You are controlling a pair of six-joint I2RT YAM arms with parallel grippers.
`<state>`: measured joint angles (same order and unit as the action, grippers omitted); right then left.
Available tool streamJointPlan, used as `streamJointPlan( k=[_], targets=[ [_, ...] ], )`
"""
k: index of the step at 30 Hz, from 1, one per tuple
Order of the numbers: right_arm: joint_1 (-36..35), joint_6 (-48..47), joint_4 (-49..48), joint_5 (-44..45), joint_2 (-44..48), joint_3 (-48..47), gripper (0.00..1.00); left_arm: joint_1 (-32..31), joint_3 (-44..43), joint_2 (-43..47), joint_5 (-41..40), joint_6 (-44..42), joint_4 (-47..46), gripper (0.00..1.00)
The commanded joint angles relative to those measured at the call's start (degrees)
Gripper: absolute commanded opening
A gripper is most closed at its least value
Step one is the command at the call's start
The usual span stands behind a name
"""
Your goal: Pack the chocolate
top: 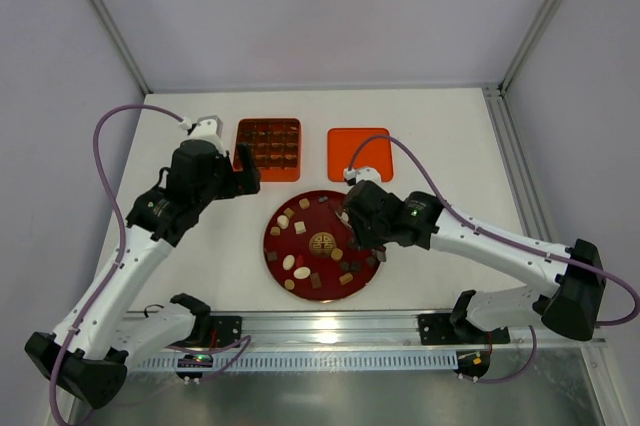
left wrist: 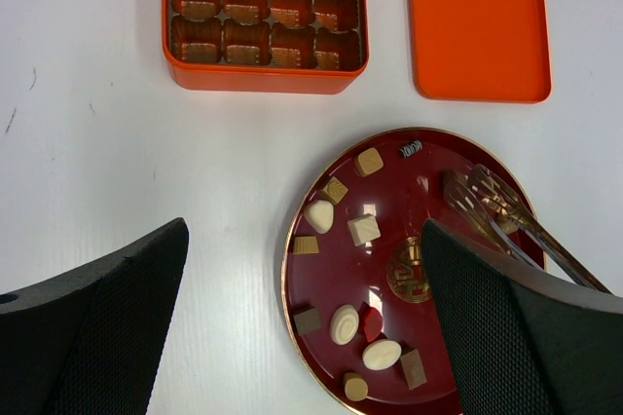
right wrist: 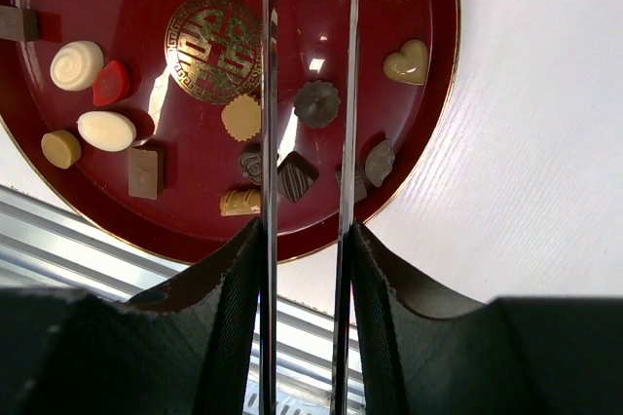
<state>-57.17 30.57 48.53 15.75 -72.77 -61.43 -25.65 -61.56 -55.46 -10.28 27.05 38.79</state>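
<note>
Many chocolate pieces (top: 301, 272) lie on the red plate (top: 267, 243), none visibly packed.
Top view: the right gripper (top: 358, 224) is hung over the plate's far right; the left gripper (top: 245, 171) is beside the orange box (top: 268, 179), far left. Left wrist: its fingers (left wrist: 117, 318) are spread wide; box cells look unfilled. Right wrist: tweezers (right wrist: 270, 142) are clamped, blades slightly apart, a dark round piece (right wrist: 316, 103) seen between them.

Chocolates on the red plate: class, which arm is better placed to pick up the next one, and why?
Likely right. The right gripper holds tongs reaching over the plate among the chocolates. The left gripper is open, holds no tool, and sits off the plate beside the orange box.
</note>
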Motion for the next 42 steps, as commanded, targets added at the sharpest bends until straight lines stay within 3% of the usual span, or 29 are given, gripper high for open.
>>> streamJointPlan(
  k=[1, 42],
  targets=[
    [-0.23, 0.72, -0.02, 1.39, -0.53, -2.82, 0.41, 0.16, 0.30, 0.88, -0.18, 0.20, -2.13, 1.00],
    [-0.75, -0.77, -1.69, -1.94, -5.54, -5.63, 0.42, 0.16, 1.18, 0.35, -0.44, -0.77, -2.49, 1.00]
  ],
)
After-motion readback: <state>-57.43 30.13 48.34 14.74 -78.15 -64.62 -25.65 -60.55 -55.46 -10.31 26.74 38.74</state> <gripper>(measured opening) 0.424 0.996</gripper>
